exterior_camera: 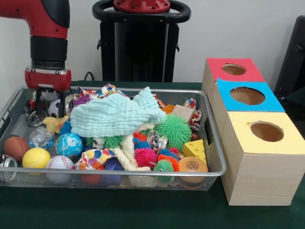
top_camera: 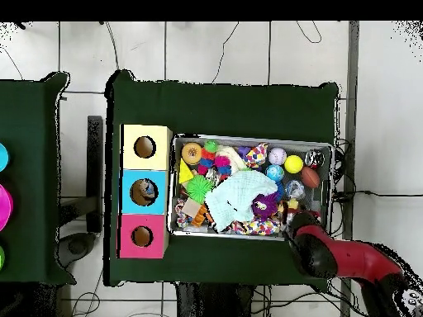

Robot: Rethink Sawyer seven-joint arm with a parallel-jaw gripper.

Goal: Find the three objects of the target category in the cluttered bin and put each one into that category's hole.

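Front view showed the end effector (exterior_camera: 46, 102) lowered into the far left corner of the wire mesh bin (exterior_camera: 215, 157), its two dark fingers apart and reaching down among the clutter beside a small black and white ball (exterior_camera: 55, 108); I could not tell that they had hold of anything. Just right of it lay a crumpled pale green cloth (exterior_camera: 116, 117), soft and waffled, draped over the middle of the heap. Near the front left sat smooth round things: a brown ball (exterior_camera: 15, 147), a yellow ball (exterior_camera: 36, 158), a baseball (exterior_camera: 59, 162) and a blue globe ball (exterior_camera: 69, 144). Further right were a spiky green ball (exterior_camera: 173, 130), a spiky pink ball (exterior_camera: 146, 157), a yellow cheese wedge (exterior_camera: 195, 150) and a braided rope toy (exterior_camera: 127, 152).

To the right of the bin, on the green counter (exterior_camera: 119, 210), stood three wooden boxes, each with a round hole: the red-topped box (exterior_camera: 217, 76) farthest, the blue-topped box (exterior_camera: 271, 101) between, the yellow-topped box (exterior_camera: 290, 138) nearest. The pictures did not say which category was wanted. Judging by the full bin, the search seemed at its start, with all three placements probably left.
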